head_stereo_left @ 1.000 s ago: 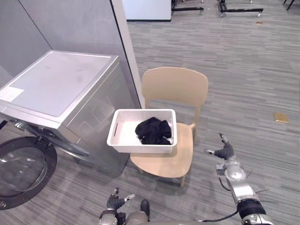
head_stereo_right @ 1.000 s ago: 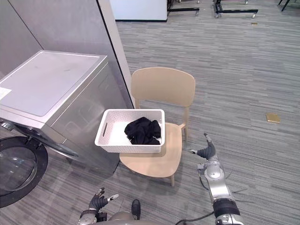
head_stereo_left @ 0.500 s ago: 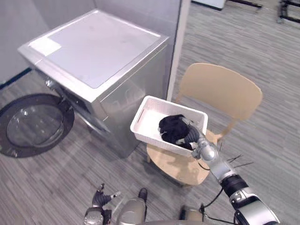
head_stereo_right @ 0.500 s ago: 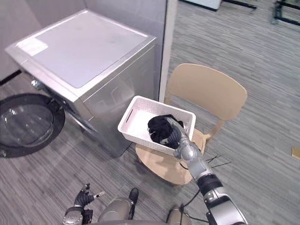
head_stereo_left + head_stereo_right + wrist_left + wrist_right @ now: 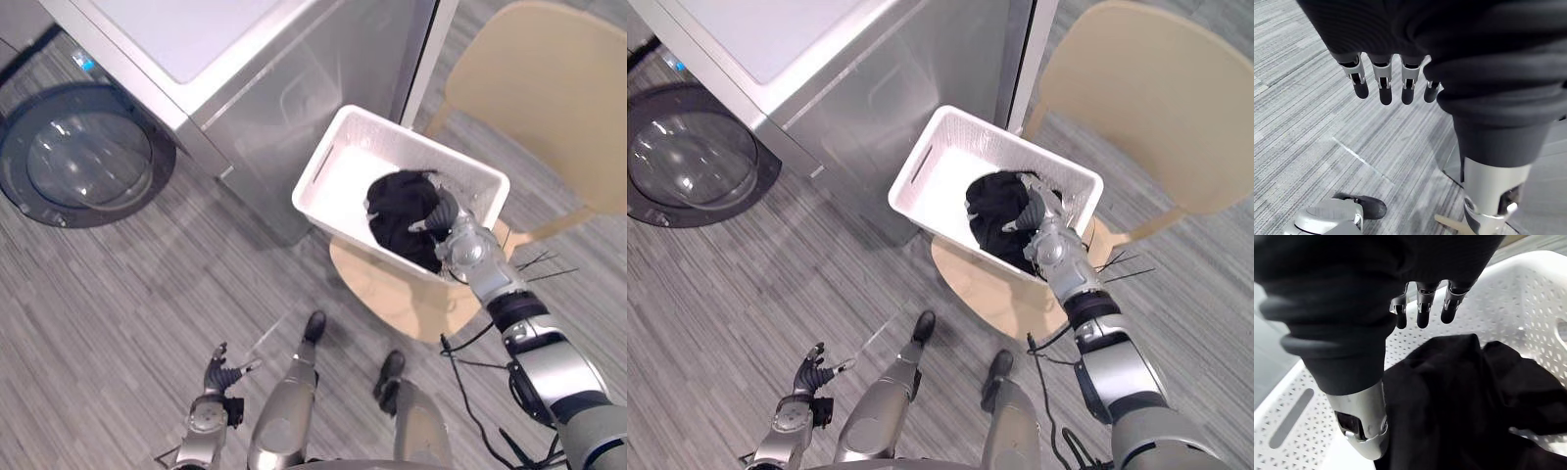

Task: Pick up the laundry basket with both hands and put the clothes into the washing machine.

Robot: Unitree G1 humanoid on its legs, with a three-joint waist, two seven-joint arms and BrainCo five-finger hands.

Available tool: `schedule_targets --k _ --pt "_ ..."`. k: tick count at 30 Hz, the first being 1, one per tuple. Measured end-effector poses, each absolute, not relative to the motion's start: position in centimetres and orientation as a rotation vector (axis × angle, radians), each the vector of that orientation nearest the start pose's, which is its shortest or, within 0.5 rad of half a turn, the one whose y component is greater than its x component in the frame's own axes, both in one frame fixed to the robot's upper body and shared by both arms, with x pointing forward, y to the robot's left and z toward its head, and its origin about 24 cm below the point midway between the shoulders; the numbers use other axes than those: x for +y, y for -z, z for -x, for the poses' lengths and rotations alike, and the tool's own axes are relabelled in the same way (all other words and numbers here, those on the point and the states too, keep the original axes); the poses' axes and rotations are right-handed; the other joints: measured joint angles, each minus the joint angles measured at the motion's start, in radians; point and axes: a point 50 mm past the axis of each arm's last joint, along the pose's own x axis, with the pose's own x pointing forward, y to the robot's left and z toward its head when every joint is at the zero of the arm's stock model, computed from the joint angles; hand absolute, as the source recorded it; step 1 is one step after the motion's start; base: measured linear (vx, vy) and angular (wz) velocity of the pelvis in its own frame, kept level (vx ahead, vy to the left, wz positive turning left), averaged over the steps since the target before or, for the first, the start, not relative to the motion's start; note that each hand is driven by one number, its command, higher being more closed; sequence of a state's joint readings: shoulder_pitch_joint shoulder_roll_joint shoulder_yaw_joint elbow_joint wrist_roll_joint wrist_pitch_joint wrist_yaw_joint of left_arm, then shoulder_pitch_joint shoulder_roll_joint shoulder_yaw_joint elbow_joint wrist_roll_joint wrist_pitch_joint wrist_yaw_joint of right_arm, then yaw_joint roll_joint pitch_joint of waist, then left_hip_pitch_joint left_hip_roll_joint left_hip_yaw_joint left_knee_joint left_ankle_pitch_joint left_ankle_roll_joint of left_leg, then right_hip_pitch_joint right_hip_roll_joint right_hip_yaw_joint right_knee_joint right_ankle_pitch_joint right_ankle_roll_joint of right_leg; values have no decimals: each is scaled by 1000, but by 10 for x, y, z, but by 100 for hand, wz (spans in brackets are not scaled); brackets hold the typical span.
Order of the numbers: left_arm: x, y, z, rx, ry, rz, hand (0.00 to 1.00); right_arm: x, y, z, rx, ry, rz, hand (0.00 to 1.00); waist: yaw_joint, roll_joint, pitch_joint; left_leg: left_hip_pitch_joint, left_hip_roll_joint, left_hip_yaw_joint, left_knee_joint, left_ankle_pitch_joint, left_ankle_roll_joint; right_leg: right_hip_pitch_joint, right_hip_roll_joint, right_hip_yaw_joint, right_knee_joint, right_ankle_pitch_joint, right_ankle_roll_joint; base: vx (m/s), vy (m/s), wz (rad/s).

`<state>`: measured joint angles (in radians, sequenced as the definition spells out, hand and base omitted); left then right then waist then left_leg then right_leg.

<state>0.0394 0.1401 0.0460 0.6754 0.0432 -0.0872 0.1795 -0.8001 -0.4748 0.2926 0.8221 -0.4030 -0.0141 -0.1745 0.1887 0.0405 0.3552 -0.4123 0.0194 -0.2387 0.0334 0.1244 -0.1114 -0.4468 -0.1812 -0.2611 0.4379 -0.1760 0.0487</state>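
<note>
A white perforated laundry basket (image 5: 426, 144) stands on the seat of a wooden chair (image 5: 390, 291), with a heap of black clothes (image 5: 397, 206) at its right end. My right hand (image 5: 448, 217) reaches into the basket over the clothes (image 5: 1464, 401). Its fingers (image 5: 1422, 313) are straight and open just above the cloth, and I cannot tell whether they touch it. My left hand (image 5: 223, 370) hangs low over the floor, far from the basket, with relaxed fingers (image 5: 1383, 85) holding nothing.
A silver washing machine (image 5: 279, 73) stands left of the basket, its round glass door (image 5: 83, 157) swung open at the far left. The chair's back (image 5: 539, 73) rises behind the basket. Grey striped flooring (image 5: 118, 294) lies all around.
My right hand came from beside the chair into the basket over the clothes. The camera has tilted down and moved closer. The left hand stays low.
</note>
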Motion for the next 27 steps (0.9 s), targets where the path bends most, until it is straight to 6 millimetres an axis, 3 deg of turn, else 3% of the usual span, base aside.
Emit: schedule_targets --k 7,11,12,18,23,27 --pt "210 75 -221 496 -273 -173 0 -216 -143 -396 -60 152 1061 0 16 12 27 -103 12 -22 -70 62 -17 -153 -11 -23 70 -11 -5 -100 -65 10" --pt "207 49 -248 374 -288 -162 0 -217 -173 -403 -132 188 1113 0 20 15 45 -188 10 -62 -70 86 -22 -224 -25 -70 105 -23 -16 -16 -66 29" --pt "206 43 -255 347 -295 -160 0 -215 -178 -405 -149 197 1123 100 22 10 51 -203 8 -66 -69 92 -25 -239 -30 -77 119 -27 -18 17 -74 25" --pt "205 31 -262 296 -306 -130 0 -214 -188 -406 -177 229 1060 100 41 8 56 -211 4 -80 -68 98 -29 -240 -36 -95 131 -46 -22 33 -78 12" --pt "202 34 -261 307 -321 -99 0 -212 -198 -401 -231 245 880 100 41 1 60 -182 11 -87 -71 98 -29 -200 -31 -111 122 -51 -24 1 -72 6" --pt "201 40 -254 332 -324 -92 0 -211 -214 -389 -338 267 734 100 18 -12 67 -117 15 -85 -95 98 -28 -135 -29 -116 97 -51 -23 2 -34 2"
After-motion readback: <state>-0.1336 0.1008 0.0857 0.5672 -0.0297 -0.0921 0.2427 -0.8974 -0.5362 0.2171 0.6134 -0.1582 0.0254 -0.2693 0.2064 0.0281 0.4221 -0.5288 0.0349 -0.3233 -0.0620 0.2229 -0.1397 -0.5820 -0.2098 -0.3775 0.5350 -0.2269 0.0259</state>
